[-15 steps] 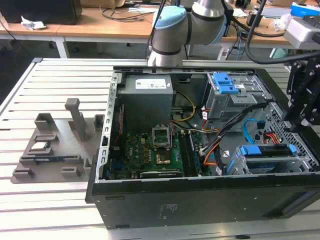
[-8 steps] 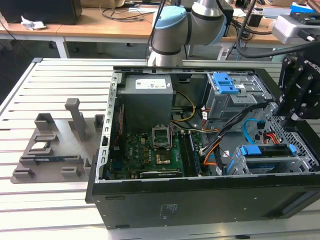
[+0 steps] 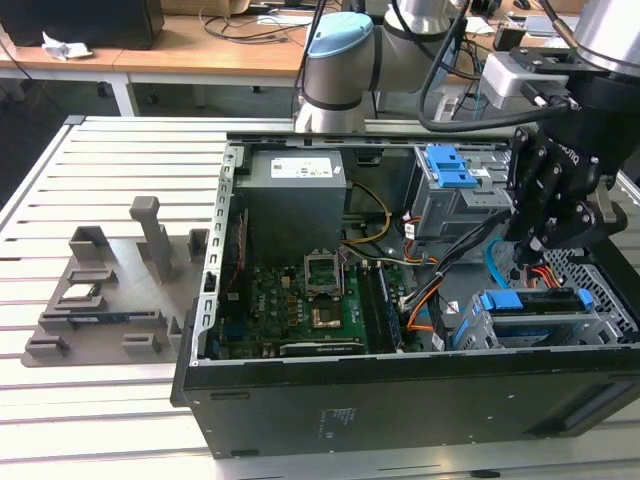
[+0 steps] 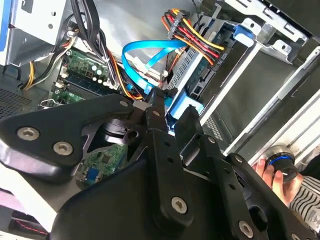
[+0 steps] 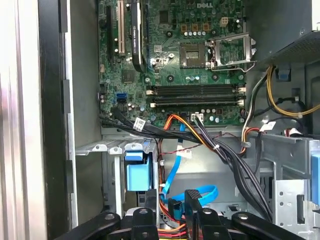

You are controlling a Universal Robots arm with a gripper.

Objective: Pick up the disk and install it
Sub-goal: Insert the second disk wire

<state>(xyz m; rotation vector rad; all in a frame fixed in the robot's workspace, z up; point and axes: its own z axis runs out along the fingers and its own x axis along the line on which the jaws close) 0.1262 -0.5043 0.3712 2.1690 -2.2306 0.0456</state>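
slatted table (image 3: 100, 160) | hand (image 3: 525, 262) above disk (image 3: 530, 300) (exterior view)

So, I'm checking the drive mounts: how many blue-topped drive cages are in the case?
2. The far drive cage sits beside the power supply; the near drive cage lies below the gripper, though cables may hide more.
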